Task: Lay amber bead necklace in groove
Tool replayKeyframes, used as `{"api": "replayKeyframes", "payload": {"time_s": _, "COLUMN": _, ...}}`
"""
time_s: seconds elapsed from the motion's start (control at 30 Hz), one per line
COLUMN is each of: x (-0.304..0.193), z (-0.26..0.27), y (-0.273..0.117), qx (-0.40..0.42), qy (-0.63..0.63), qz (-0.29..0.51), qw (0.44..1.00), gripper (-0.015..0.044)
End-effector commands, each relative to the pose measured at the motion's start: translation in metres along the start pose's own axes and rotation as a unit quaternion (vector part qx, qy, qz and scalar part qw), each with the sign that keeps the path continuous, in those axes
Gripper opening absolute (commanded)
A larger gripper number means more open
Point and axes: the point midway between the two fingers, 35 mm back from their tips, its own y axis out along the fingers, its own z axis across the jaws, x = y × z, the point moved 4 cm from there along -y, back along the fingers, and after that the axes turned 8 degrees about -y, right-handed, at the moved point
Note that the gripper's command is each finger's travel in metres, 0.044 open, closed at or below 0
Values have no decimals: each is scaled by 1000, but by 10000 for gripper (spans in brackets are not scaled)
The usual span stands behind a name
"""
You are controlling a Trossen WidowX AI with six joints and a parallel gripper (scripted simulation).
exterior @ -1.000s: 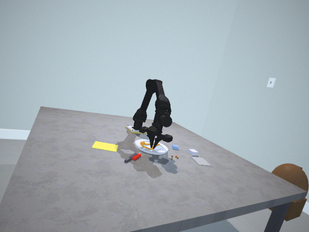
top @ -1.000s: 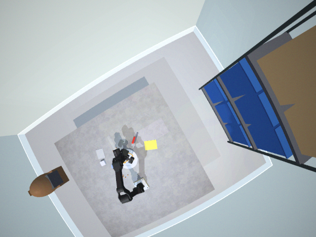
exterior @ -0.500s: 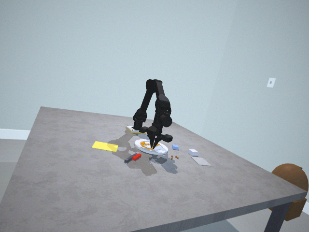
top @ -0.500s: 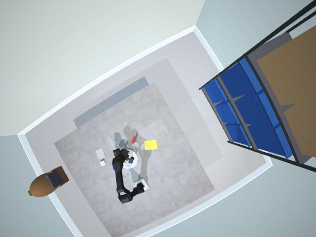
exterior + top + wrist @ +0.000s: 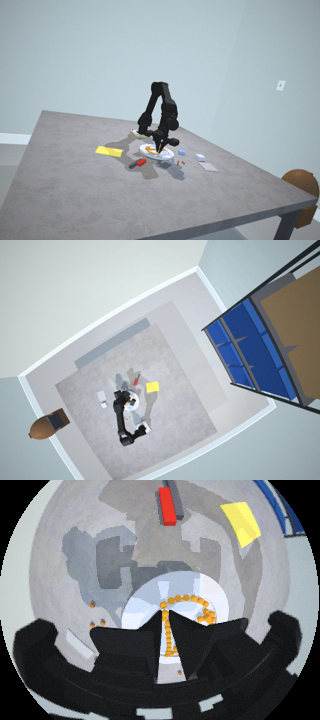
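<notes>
The amber bead necklace lies in an uneven loop on the white round bead board. In the wrist view its far side is an arc, its right side is bunched together, and a nearly straight strand runs toward the camera between the fingers. My gripper points down low over the board, shut on a bead at the corner of the strand and the arc. The fingers hide part of the board and its groove, so I cannot tell which beads sit in the groove.
A red block lies against a dark bar beyond the board, with a yellow sheet to one side. Several loose beads, a blue block, a white block and a grey flat piece lie on the other side.
</notes>
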Motion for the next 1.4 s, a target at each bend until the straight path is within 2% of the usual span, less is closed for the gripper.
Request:
{"api": "replayKeyframes", "payload": {"time_s": 0.0, "x": 4, "z": 9, "y": -1, "qx": 1, "qy": 0, "qz": -2, "qw": 1000, "gripper": 0}}
{"api": "replayKeyframes", "payload": {"time_s": 0.43, "x": 5, "z": 11, "y": 7, "qx": 1, "qy": 0, "qz": -2, "qw": 1000, "gripper": 0}}
{"api": "replayKeyframes", "payload": {"time_s": 1.0, "x": 4, "z": 10, "y": 3, "qx": 1, "qy": -2, "qz": -1, "qw": 1000, "gripper": 440}}
{"api": "replayKeyframes", "payload": {"time_s": 1.37, "x": 4, "z": 10, "y": -1, "qx": 1, "qy": 0, "qz": -2, "qw": 1000, "gripper": 440}}
